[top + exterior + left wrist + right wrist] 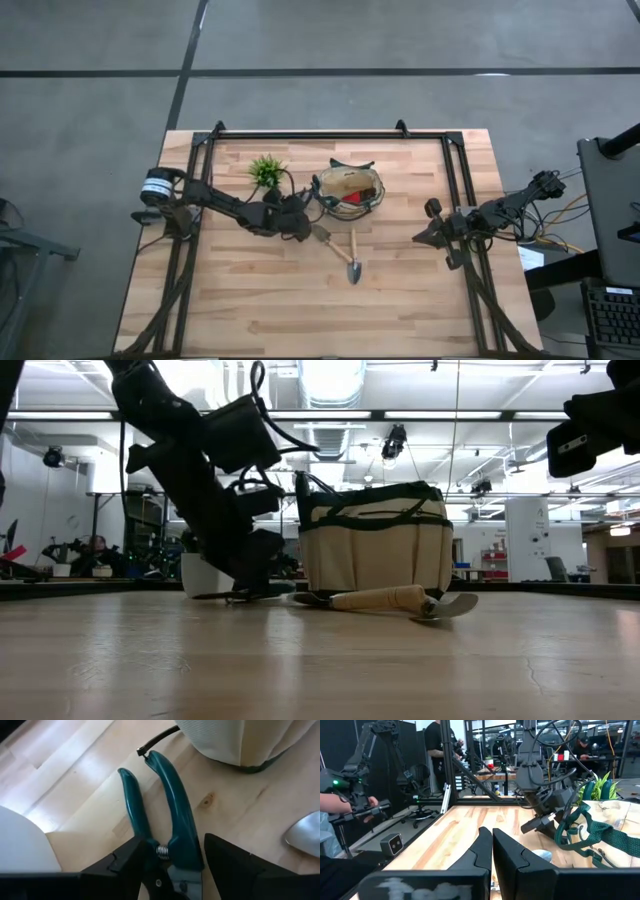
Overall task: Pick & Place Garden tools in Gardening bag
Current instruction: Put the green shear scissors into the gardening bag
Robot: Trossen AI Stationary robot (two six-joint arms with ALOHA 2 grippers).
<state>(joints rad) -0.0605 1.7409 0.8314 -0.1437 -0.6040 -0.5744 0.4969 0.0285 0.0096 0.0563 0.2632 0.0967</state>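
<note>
A: Why is the left gripper (172,870) set so low, right down on the bench (250,290)?

B: It's working on the pruning shears (160,820), which lie flat on the wood. Its two fingers stand apart, one on each side of the shears at the spring and pivot, straddling but not yet clamped. The teal handles run away from the fingers toward the base of the gardening bag (240,742), which sits just past the handle tips.

A: And the arm's pose?

B: Reaching in from its side, stretched across the bench and bent steeply down at the wrist, so the fingers meet the tool from above. The small green plant (265,170) is just beside that arm.

A: The other tools?

B: A wooden-handled trowel (354,262) and a second wooden-handled tool (330,240) lie on the bench beyond the fingers' far side, near the bag. Something red shows inside the bag.

A: The right gripper (492,847)?

B: Waiting at its own edge of the bench, well apart from everything, fingers pressed together and holding nothing.
</note>
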